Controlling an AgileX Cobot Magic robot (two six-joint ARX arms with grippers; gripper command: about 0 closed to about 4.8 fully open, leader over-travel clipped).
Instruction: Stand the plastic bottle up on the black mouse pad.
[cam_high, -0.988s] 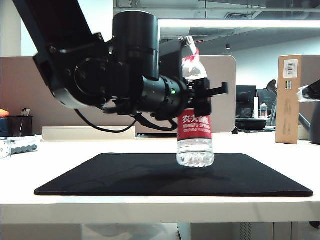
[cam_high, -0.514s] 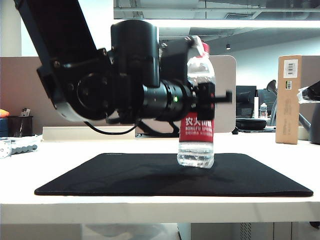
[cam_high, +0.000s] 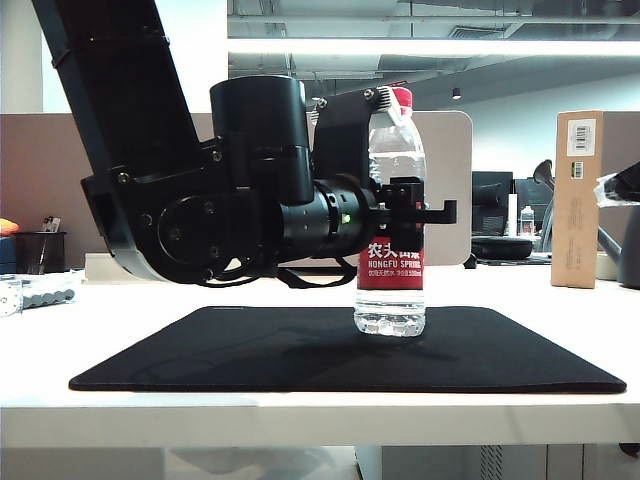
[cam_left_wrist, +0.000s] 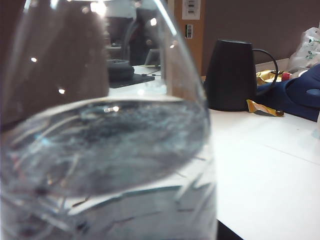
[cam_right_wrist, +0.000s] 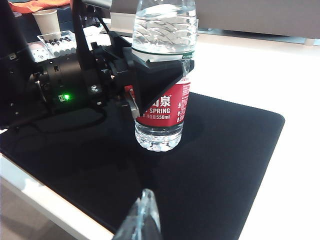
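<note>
The plastic bottle (cam_high: 391, 215) stands upright on the black mouse pad (cam_high: 250, 355), its base resting on the mat, right of the pad's middle in the exterior view. The left gripper (cam_high: 405, 210) reaches in level from the side and has its jaws clamped on the bottle over the upper part of the label. The step in hand is judged to be the set-down: the bottle appears seated and vertical, so the standing-up is all but complete.

The next move calls for parting the jaws evenly and drawing the gripper straight back from the bottle, without dragging or nudging it. The risk is a tip-over if one finger catches the ribbed wall on release.

The bottle is clear, ribbed plastic with a red cap and a red-and-white label. It holds water; the left wrist view shows a waterline partway up the body, level.

The right gripper (cam_right_wrist: 143, 220) hangs above the pad's near edge, well apart from the bottle. Only its tips show in the right wrist view; they appear to lie together.
</note>
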